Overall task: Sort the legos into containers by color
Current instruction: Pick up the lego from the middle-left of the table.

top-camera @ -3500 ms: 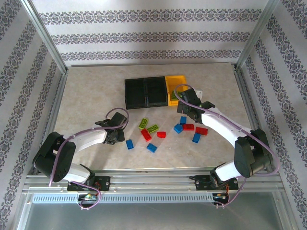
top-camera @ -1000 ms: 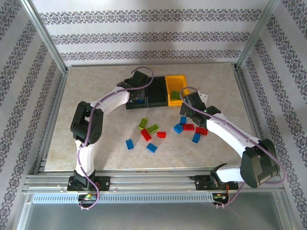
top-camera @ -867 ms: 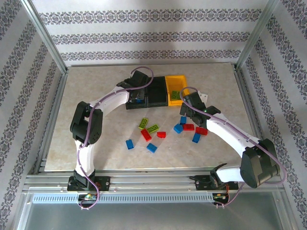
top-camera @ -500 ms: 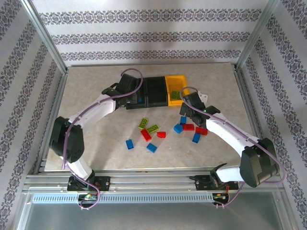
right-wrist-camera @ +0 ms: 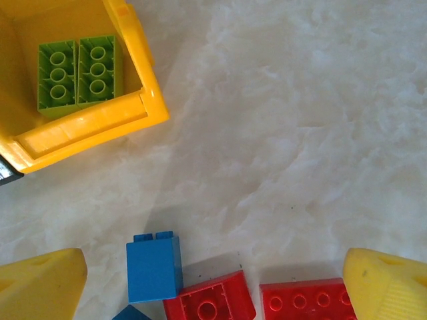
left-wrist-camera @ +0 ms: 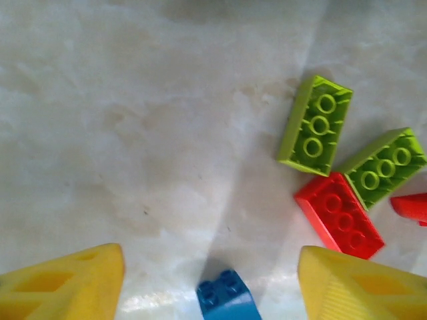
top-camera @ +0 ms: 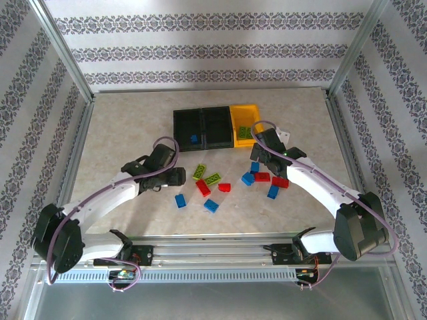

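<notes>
The legos (top-camera: pixel 203 187) lie loose on the worktop (top-camera: pixel 120 127), near the containers (top-camera: pixel 215 127). Two green bricks (right-wrist-camera: pixel 80 73) sit in the yellow bin (right-wrist-camera: pixel 87 123), and a blue brick (top-camera: pixel 193 139) sits in the left black bin (top-camera: pixel 182 127). We see the left gripper (left-wrist-camera: pixel 212 263) open and empty, and the right gripper (right-wrist-camera: pixel 213 267) too, both above loose legos.

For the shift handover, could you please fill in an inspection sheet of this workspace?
Surface: beige marbled table.
Job's things: black bins and yellow bin, joined; green bricks in the yellow bin, blue brick in a black one; loose bricks on the table.
Clutter: nothing seen.
Grippers: left gripper open, empty, above a loose blue one; right gripper open, empty.
Cables: purple cables along both arms.
Surroundings: patterned walls, metal frame.
</notes>
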